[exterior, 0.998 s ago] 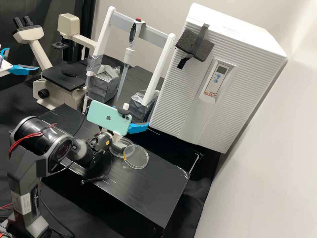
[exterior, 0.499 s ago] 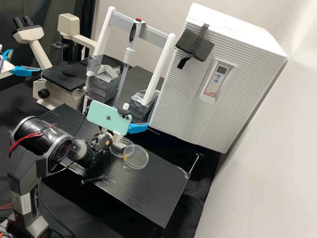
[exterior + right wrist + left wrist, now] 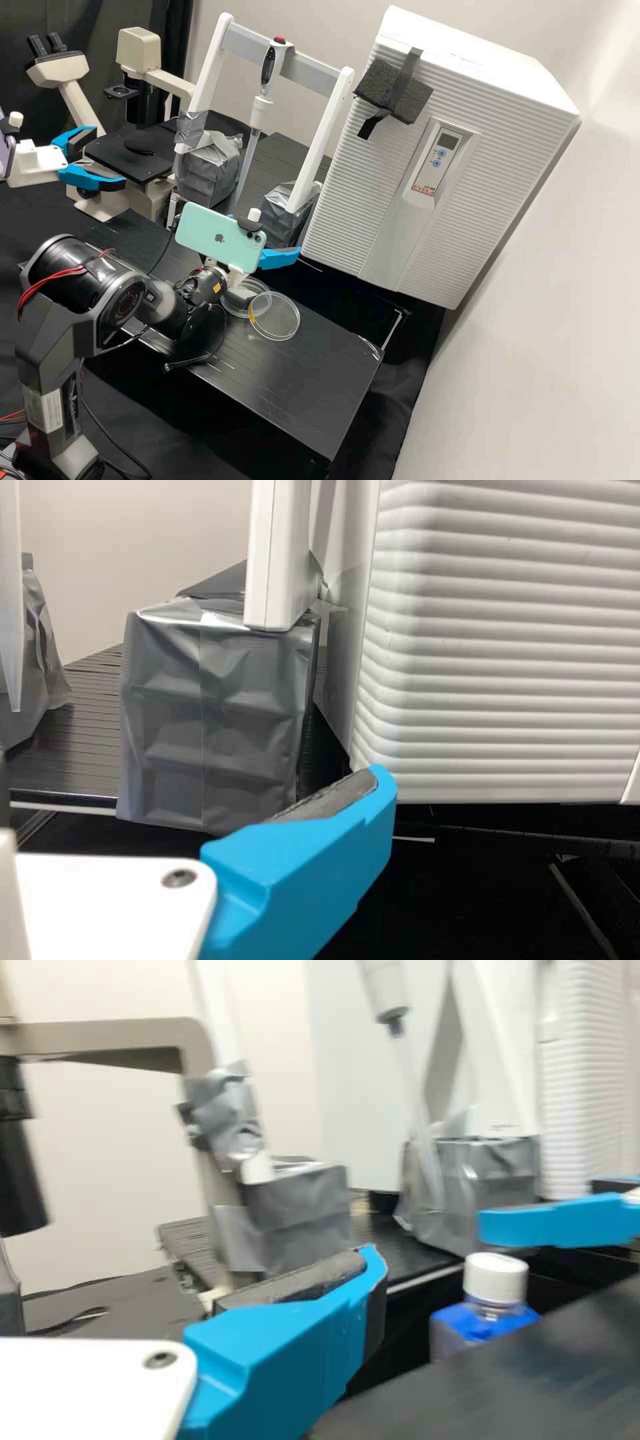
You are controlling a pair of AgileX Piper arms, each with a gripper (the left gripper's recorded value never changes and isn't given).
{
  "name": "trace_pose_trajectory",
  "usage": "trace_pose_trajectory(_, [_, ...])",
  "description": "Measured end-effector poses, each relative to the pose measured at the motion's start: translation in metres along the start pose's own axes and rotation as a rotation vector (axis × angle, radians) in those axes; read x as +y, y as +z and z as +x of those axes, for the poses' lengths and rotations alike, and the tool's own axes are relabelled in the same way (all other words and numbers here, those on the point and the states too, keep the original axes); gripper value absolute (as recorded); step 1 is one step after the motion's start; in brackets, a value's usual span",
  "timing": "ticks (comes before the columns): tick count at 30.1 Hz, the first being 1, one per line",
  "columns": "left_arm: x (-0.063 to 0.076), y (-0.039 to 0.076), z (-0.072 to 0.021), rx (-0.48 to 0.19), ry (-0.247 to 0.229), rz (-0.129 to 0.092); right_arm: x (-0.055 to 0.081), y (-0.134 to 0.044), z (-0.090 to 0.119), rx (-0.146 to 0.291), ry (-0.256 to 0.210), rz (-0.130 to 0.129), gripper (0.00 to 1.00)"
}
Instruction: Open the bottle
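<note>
A small clear bottle [image 3: 487, 1308] with a white cap and a blue label stands upright beyond the near edge of a black platform, seen in the left wrist view. My left gripper [image 3: 100, 159] hovers open and holds nothing at the far left, in front of the microscope, well away from the bottle. One of its blue fingers [image 3: 290, 1345] shows close up. My right gripper sits by the taped stand foot under a mint phone [image 3: 220, 237], open with nothing between its fingers [image 3: 277, 257]. One of its fingers [image 3: 560, 1222] shows just above the bottle cap.
A beige microscope [image 3: 113, 167] stands at the back left. A white pipette stand [image 3: 280, 63] rests on grey taped blocks [image 3: 207, 167]. A large white ribbed machine [image 3: 440, 160] fills the right. Two clear petri dishes [image 3: 273, 315] lie on the black platform [image 3: 300, 380].
My left gripper has swung in from the left edge toward the microscope and dropped lower, with both fingers now showing apart. The right arm has kept still.
</note>
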Motion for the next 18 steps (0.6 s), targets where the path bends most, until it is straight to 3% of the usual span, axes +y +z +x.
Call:
trace_pose_trajectory(3, [-0.003,0.006,0.0018,-0.024,-0.011,-0.004,0.000,0.000,0.000,0.000,0.000,0.000,1.00])
trace_pose_trajectory(7, [-0.015,0.011,0.0053,-0.043,-0.046,-0.041,0.000,0.000,0.000,0.000,0.000,0.000,1.00])
trace_pose_trajectory(12, [-0.036,0.017,0.0101,-0.065,-0.114,-0.070,0.000,0.000,0.000,0.000,0.000,0.000,1.00])
trace_pose_trajectory(18, [-0.051,0.022,0.0083,-0.076,-0.166,-0.085,0.000,0.000,0.000,0.000,0.000,0.000,1.00])
